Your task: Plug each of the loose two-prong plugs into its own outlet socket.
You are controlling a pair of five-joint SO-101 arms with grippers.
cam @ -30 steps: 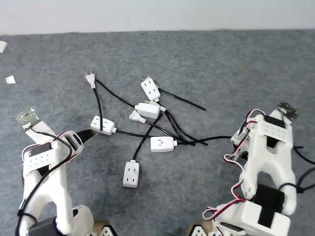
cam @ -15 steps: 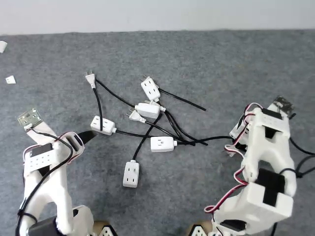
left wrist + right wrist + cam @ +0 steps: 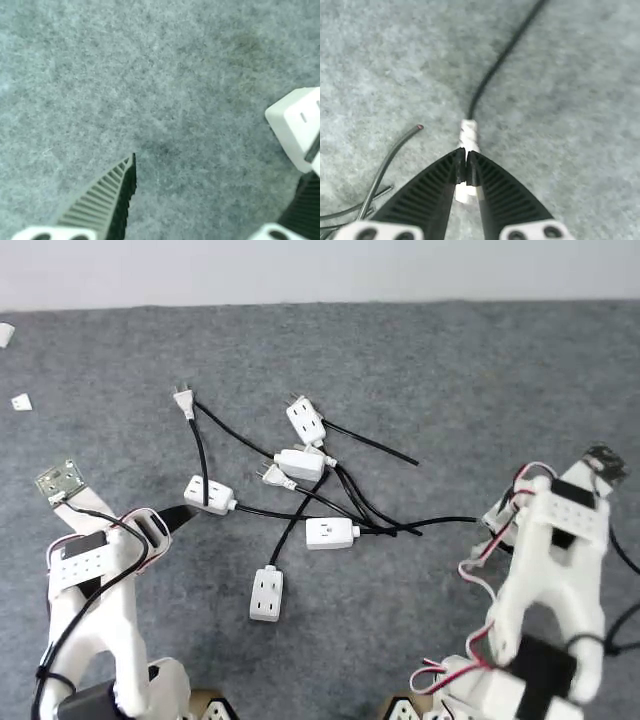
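Several white outlet blocks on black cords lie tangled mid-table, among them one outlet block, another and a third. Two loose two-prong plugs show: one plug at the upper left end of the tangle and a second plug in the tangle. My left gripper stands open just beside the left outlet block, touching nothing. My right gripper is shut on a slim white plug end of a black cable. In the high view that cable runs from the right gripper away to the right.
A grey felt mat covers the table, with open room at the back and right. A loose cut cord tip lies near the right gripper. Small white scraps sit at the far left edge.
The right arm has risen a little, with only a slight sideways shift. The left arm and the outlet blocks have stayed put.
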